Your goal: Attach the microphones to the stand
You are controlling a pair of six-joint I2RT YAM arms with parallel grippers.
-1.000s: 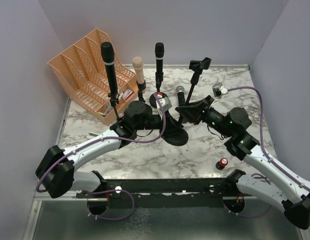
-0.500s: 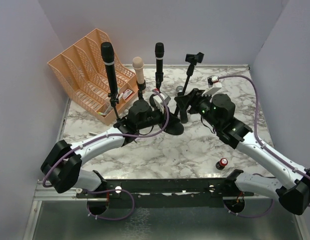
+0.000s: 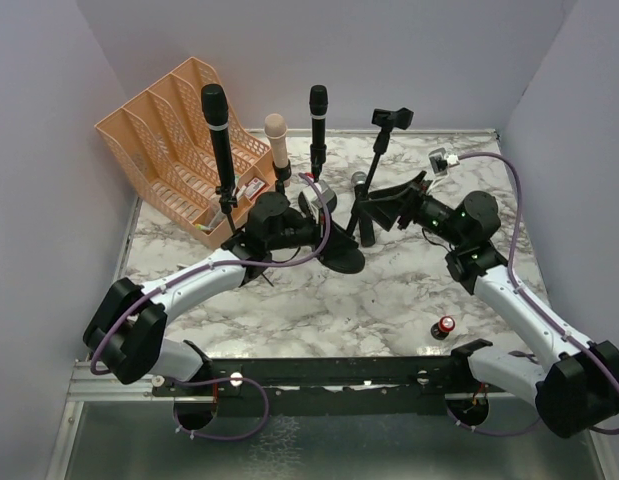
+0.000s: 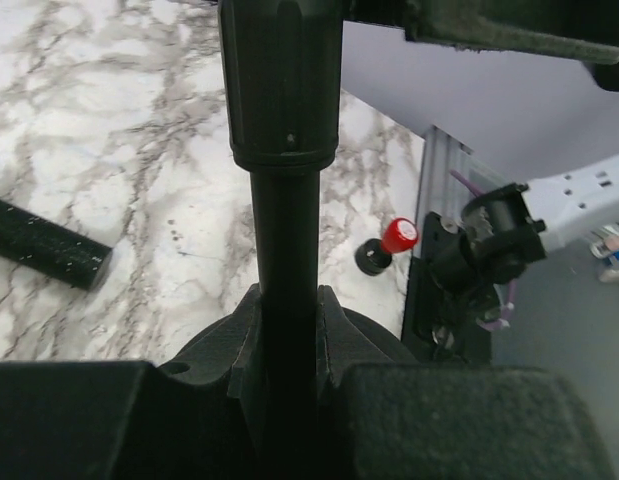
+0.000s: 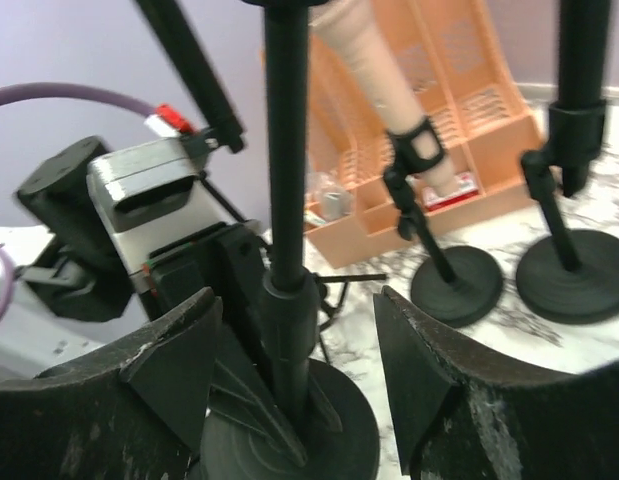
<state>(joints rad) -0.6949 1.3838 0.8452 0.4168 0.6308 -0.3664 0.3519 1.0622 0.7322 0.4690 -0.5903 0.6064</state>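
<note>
Right wrist view — right fingers (image 5: 169, 370) apart, stand pole (image 5: 286, 150) between them; left fingers (image 4: 439, 420) clamped on that pole.

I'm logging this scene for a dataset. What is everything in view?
black mics: 2, black, upright in stands, rear
peach mic: 1, peach, in a stand between the black ones
silver-head mic: 1, black with silver head, beside the empty stand, partly hidden
stands: 4, black, rear; three hold mics, the rightmost is empty
organizer: 1, peach, rear left
battery: 1, red-topped, near right
table: 1, marble
left fingers: black, closed low on the empty stand
right fingers: black, open, flanking its pole
</note>
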